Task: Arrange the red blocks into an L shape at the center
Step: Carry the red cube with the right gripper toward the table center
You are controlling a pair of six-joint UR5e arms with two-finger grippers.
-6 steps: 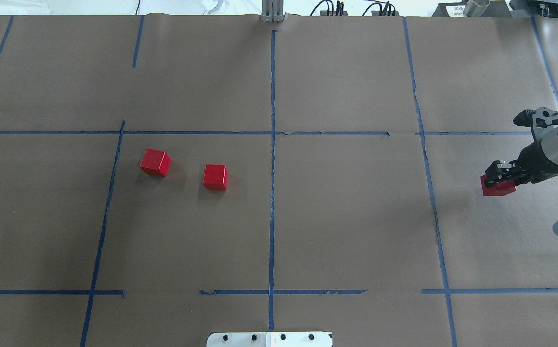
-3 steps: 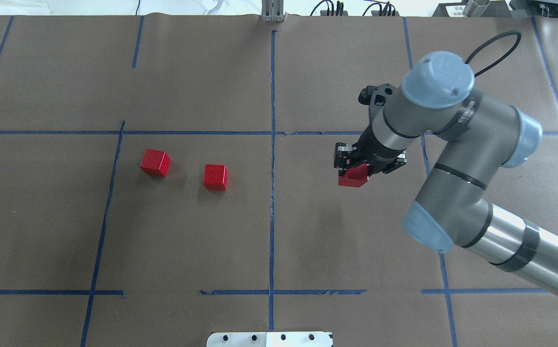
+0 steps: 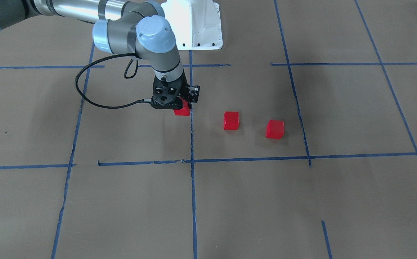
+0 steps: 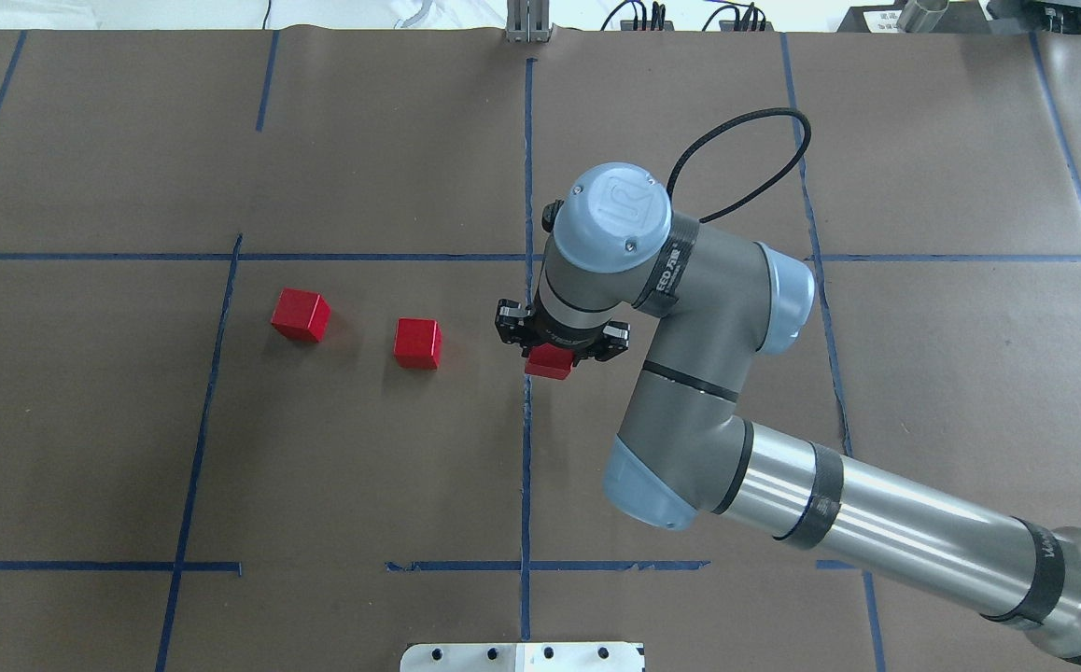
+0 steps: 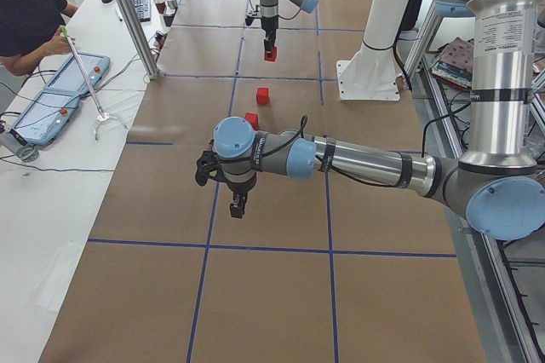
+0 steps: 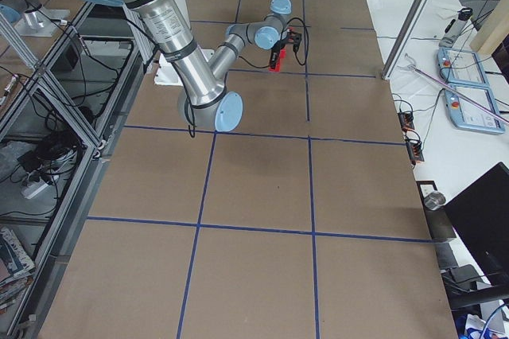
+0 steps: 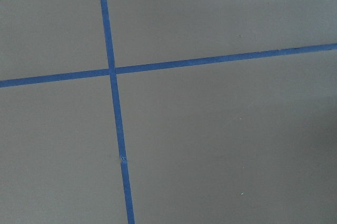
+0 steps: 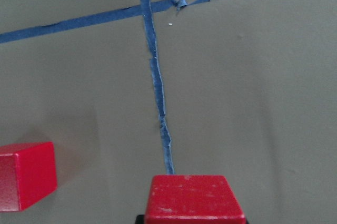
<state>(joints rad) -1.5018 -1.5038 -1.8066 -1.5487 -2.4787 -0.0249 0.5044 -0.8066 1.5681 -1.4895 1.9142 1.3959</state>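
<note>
Block in hand first: the held block (image 4: 548, 364) is pinched from two sides by the right gripper (image 4: 554, 348), just right of the long tape line (image 4: 526, 467) that runs top to bottom through the middle of the overhead frame. That puts it at the center (image 4: 466, 429). I cannot tell whether it rests on the paper or hangs just above it.

The middle block (image 4: 417, 343) lies left of the line, near but apart from the held one. The far block (image 4: 301, 314) is further left, well apart and turned slightly askew.

My worries from here:
- If I let go with a gap below, the cube may bounce or twist, and the L would start crooked.
- The tape beside it looks torn and ruffled in the wrist view, so a cube set half on it could sit tilted.
- When the next cubes come in, the fingers may nudge this one, since the faces must touch.
- The skewed far cube needs squaring, or the corner won't close.

I cannot tell whether the left gripper (image 5: 237, 204), low in the left-side view, is spread.

No tray, box or bin shows anywhere.
</note>
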